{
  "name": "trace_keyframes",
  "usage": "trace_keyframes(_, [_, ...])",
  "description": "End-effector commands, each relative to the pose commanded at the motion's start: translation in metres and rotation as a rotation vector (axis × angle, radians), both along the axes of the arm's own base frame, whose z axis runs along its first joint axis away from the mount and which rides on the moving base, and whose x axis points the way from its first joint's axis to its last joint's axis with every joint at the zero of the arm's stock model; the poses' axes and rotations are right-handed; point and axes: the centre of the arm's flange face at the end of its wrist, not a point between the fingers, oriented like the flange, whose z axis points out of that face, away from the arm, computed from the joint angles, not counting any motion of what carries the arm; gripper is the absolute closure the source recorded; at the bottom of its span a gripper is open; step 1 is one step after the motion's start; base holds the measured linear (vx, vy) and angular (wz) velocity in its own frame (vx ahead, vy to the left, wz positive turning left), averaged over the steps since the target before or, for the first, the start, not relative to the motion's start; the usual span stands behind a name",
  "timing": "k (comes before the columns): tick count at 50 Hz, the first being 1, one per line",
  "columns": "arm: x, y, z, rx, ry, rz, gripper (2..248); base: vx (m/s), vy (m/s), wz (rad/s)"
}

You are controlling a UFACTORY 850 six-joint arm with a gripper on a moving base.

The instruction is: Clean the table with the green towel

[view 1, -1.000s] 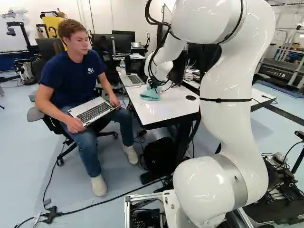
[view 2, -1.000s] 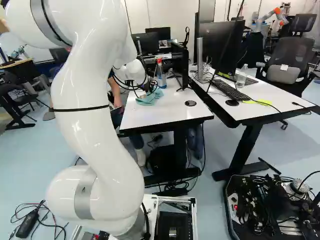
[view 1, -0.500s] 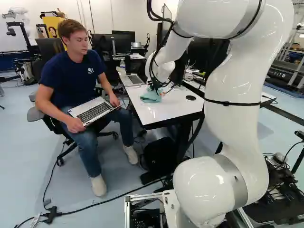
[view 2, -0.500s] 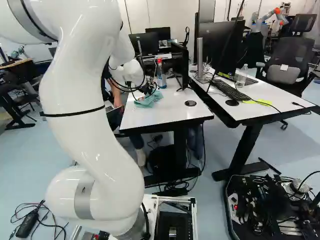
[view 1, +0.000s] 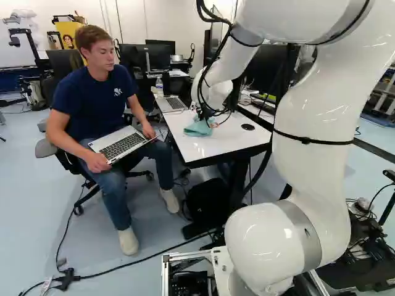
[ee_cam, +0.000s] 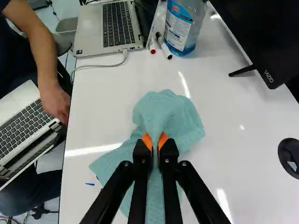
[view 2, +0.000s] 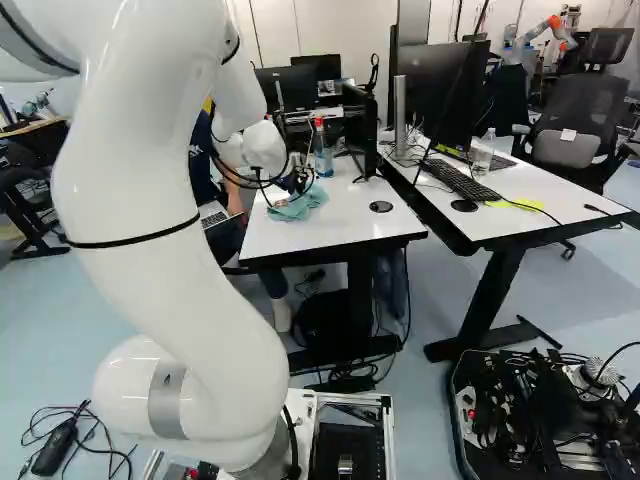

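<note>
At the far left of the tabletop in the left base view you have the open laptop, with its white cable looping over the near side of it. Next come the small blue marks, just beside the towel's edge and uncovered; I'd count them as wiping left to do.

Then your green towel, spread in loose folds on the white tabletop, its middle drawn up into a ridge. Your gripper is closed on that ridge, cloth pinched between the orange pads, so picking up the towel is done. How much you've cleaned is harder to say (what lies beneath the cloth is hidden from you).

Beyond the towel lie the red-tipped marker and the black-tipped marker, close to the bottle of blue liquid. A long sweep that way could roll the markers or nudge the bottle. Further right are the monitor and the black cable grommet, with open tabletop before them that probably wants a pass too. For your next stroke, I'd drag the towel over those blue marks, keeping light, even pressure.
</note>
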Motion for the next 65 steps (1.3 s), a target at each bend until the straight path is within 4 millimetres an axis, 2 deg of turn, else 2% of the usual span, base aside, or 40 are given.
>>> trace_keyframes(27, [-0.038, -0.014, 0.001, 0.000, 0.012, -0.025, 215, 0.000, 0.000, 0.000])
trace_keyframes(52, [-0.040, -0.014, 0.001, -0.001, 0.012, -0.024, 215, 0.000, 0.000, 0.000])
trace_keyframes(65, [-0.039, 0.001, 0.001, -0.001, 0.012, 0.007, 215, 0.000, 0.000, 0.000])
